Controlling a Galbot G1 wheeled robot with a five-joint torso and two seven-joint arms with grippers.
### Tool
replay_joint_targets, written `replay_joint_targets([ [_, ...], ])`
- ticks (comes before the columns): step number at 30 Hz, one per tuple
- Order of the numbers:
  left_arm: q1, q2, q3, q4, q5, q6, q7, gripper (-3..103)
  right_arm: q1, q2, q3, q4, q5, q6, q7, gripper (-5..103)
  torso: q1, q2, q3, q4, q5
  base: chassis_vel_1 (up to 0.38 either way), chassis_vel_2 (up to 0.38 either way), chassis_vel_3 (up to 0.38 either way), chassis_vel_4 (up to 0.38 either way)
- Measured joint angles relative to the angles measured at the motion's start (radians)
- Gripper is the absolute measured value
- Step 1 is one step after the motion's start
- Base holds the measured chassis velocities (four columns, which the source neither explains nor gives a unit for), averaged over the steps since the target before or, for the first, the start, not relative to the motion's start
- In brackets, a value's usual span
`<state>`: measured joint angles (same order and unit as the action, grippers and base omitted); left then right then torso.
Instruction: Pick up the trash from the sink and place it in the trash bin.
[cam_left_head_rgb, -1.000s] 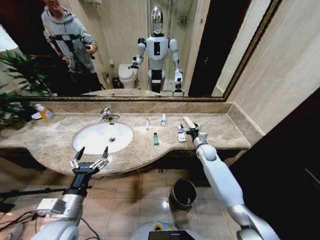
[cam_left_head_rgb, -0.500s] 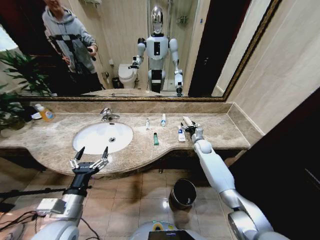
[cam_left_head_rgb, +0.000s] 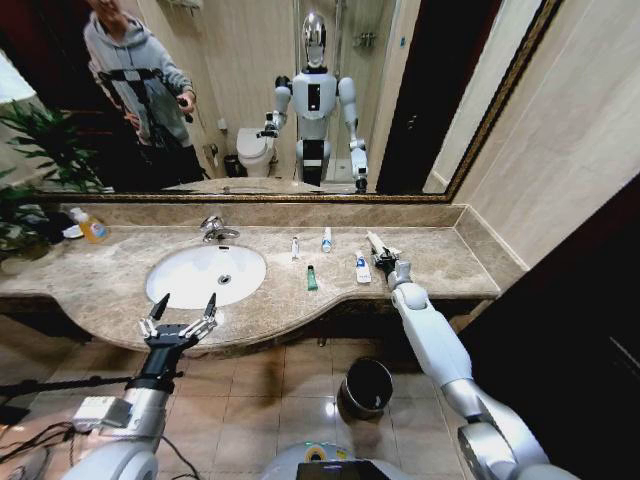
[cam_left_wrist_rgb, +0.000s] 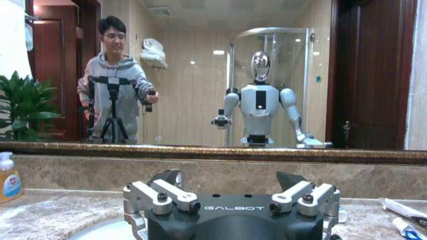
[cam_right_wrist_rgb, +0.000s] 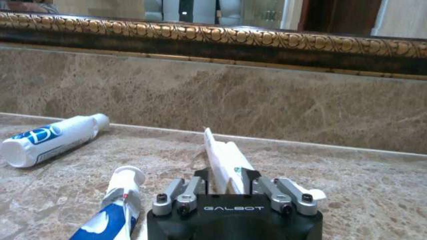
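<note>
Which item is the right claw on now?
The crumpled white wrapper farthest right on the counter; the right claw straddles it, while the blue-labelled tubes lie beside it.

4 toiletry items (cam_left_head_rgb: 326, 240), 1 crumpled wrapper, 1 sink (cam_left_head_rgb: 160, 283), 1 trash bin (cam_left_head_rgb: 366, 386), 1 soap bottle (cam_left_head_rgb: 90, 227)

A gilt-framed mirror (cam_left_head_rgb: 250, 100) hung over the marble backsplash (cam_right_wrist_rgb: 213, 95) — beige tiled walls, glossy tan floor tiles (cam_left_head_rgb: 270, 390), a leafy plant (cam_left_head_rgb: 40, 150) at one end
</note>
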<state>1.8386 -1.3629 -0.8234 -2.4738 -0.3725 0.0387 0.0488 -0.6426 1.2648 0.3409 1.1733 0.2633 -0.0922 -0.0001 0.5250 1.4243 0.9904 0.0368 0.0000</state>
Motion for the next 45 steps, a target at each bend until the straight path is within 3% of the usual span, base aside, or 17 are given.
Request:
replay_joint_targets([
  [9, 0.0, 0.0, 0.0, 0.0, 0.0, 0.0, 0.0, 100, -0.038, -0.008, 0.012, 0.065, 0.018, -0.034, 0.007, 8, 0.0, 0.0, 0.0, 0.0, 0.0, 0.0, 0.0, 0.0, 0.0],
  [12, 0.0, 0.0, 0.0, 0.0, 0.0, 0.0, 0.0, 100, -0.049, -0.007, 0.017, 0.078, 0.018, -0.036, 0.011, 3, 0.0, 0.0, 0.0, 0.0, 0.0001, 0.0, 0.0, 0.0, 0.0],
  [20, 0.0, 0.0, 0.0, 0.0, 0.0, 0.0, 0.0, 100, -0.125, -0.029, 0.059, 0.193, 0.053, -0.057, 0.03, 0, 0.0, 0.0, 0.0, 0.0002, 0.0001, 0.0, 0.0, 0.0, 0.0],
  [26, 0.0, 0.0, 0.0, 0.0, 0.0, 0.0, 0.0, 100, -0.359, -0.104, 0.164, 0.521, 0.198, -0.126, 0.063, 0, 0.0, 0.0, 0.0, -0.0003, 0.0002, 0.0, 0.0, 0.0, 0.0],
  [31, 0.0, 0.0, 0.0, 0.0, 0.0, 0.0, 0.0, 100, -0.495, -0.112, 0.209, 0.696, 0.273, -0.154, 0.086, 0, 0.0, 0.0, 0.0, -0.0002, 0.0001, 0.0, 0.0, 0.0, 0.0],
  [35, 0.0, 0.0, 0.0, 0.0, 0.0, 0.0, 0.0, 100, -0.714, -0.071, 0.275, 0.896, 0.275, -0.159, 0.095, 0, 0.0, 0.0, 0.0, -0.0001, -0.0001, 0.0, 0.0, 0.0, 0.0],
  [41, 0.0, 0.0, 0.0, 0.0, 0.0, 0.0, 0.0, 100, -0.885, 0.004, 0.315, 0.994, 0.218, -0.133, 0.082, 0, 0.0, 0.0, 0.0, 0.0, 0.0, 0.0, 0.0, 0.0, 0.0],
  [45, 0.0, 0.0, 0.0, 0.0, 0.0, 0.0, 0.0, 100, -1.038, 0.107, 0.335, 1.036, 0.137, -0.08, 0.052, 0, 0.0, 0.0, 0.0, -0.0001, 0.0, 0.0, 0.0, 0.0, 0.0],
])
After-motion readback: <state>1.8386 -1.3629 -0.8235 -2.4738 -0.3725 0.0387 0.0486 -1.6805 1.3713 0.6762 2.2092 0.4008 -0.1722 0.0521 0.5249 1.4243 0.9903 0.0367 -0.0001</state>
